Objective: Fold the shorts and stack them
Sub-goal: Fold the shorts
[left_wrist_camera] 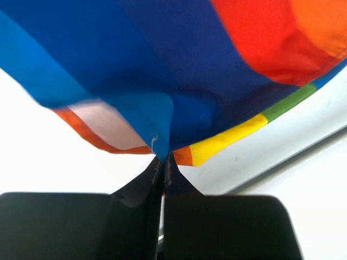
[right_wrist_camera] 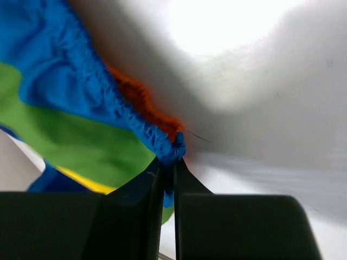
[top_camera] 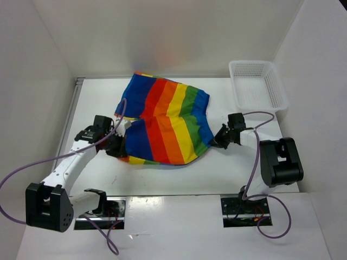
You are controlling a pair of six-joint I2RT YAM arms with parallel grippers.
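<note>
**Rainbow shorts pinched at both side edges**

The shorts lie in the middle of the white table, doubled over so that one layer overlaps another. How many layers lie underneath cannot be made out from above. The stripes run blue, red, orange, yellow and green, then blue again at the right edge. A strip of yellow and orange shows from under the near hem. A small white bit at the left edge could be the drawstring, but it is too small to tell.

The left gripper sits at the near left corner of the garment. In its wrist view the two black fingers meet with a fold of blue cloth nipped between their tips. The fabric rises in front of the camera and fills the upper frame. The very tips are half buried in the cloth.

The right gripper is at the right edge. Its wrist view is blurred in parts. It shows the fingers drawn together on a gathered blue band, with an orange layer just behind it. The rest of the garment is cut off at the left of that view.

A white mesh basket stands well apart at the far right corner. A purple cable loops along each arm
</note>
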